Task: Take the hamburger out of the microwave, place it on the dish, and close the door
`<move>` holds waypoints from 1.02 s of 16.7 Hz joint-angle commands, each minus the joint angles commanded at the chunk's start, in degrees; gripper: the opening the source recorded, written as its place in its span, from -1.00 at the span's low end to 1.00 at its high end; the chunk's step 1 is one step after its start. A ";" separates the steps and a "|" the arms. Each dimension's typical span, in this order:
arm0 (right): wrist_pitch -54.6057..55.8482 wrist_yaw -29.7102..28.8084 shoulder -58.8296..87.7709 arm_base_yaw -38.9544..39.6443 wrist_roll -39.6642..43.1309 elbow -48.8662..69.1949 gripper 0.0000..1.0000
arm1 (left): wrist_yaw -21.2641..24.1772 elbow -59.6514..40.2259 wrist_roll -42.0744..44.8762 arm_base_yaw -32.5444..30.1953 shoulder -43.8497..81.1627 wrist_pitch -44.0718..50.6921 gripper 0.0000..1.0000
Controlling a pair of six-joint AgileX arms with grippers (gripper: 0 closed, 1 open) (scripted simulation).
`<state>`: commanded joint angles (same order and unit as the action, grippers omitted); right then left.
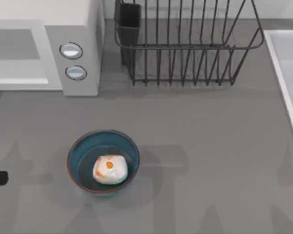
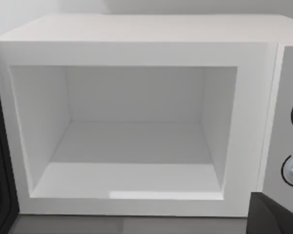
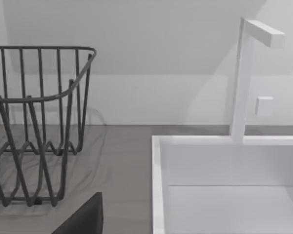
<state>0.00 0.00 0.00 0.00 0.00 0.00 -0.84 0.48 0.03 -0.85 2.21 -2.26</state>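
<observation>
Sitting in dish [image 1: 75, 153]: hamburger [image 1: 109, 169]; microwave [image 1: 83, 44] open, no labels.

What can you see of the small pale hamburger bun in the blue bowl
The small rounded whitish hamburger looks soft and lumpy, with an orange spot on top and faint orange tinges along its left side. It sits inside the round deep blue dish, resting on the teal-grey bottom slightly toward the near side. No gripper touches it.

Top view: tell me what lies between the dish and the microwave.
Bare grey table in the top view. The dish, holding the hamburger, stands apart from the microwave.
</observation>
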 joint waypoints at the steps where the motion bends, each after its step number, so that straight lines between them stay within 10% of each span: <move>1: 0.00 0.00 0.00 0.00 0.00 0.00 1.00 | -0.64 0.38 0.03 -0.64 1.81 -1.98 -1.00; 9: 0.00 0.00 0.00 0.00 0.00 0.00 1.00 | -6.44 3.84 0.29 -6.50 18.32 -22.77 -1.00; 17: 0.00 0.00 0.00 0.00 0.00 0.00 1.00 | -5.97 2.16 0.28 -5.56 20.59 -23.53 -1.00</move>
<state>0.00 0.00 0.00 0.00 0.00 0.00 -6.80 2.65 0.30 -6.42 22.80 -25.78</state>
